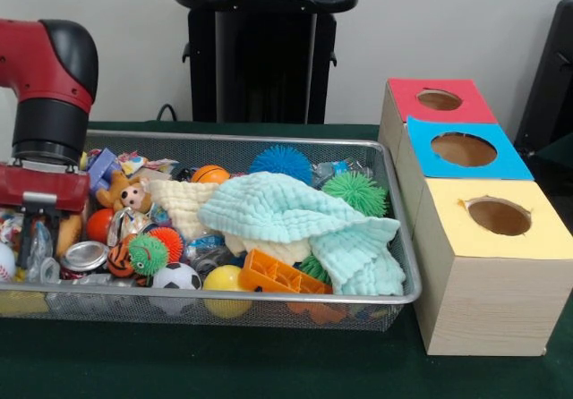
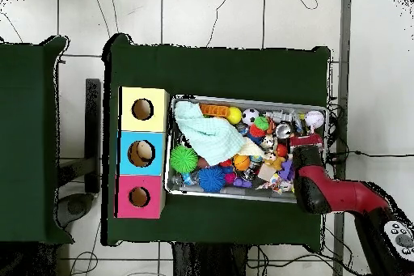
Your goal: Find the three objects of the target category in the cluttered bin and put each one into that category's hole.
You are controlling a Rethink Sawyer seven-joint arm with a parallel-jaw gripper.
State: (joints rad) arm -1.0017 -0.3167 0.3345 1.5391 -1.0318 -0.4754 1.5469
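Open or closed, you cannot tell: your gripper (image 1: pixel 34 242) is sunk into the toys at the bin's (image 1: pixel 269 300) 9 o'clock end in the front view, gripping nothing visible. Sorting looks barely begun, as the bin is full, a cloth (image 1: pixel 286 207) hides its middle, and only the blue box (image 1: pixel 421 140) may hold something pale. Mind the near wire wall; the three boxes wait at 3 o'clock with open room above

A silver wire-mesh bin (image 1: pixel 394 293) on the green table (image 1: pixel 269 363) holds a crumpled mint-green waffle cloth (image 1: pixel 304 216), spiky blue (image 1: pixel 280 160) and green (image 1: pixel 356 191) balls, an orange plastic block (image 1: pixel 277 275) and a small soccer ball (image 1: pixel 176 276). The red and black arm's gripper (image 1: pixel 36 242) reaches down into the bin's left end. Beside the bin stand three wooden boxes with red (image 1: pixel 439 101), blue (image 1: pixel 461 148) and yellow (image 1: pixel 501 220) holed tops.
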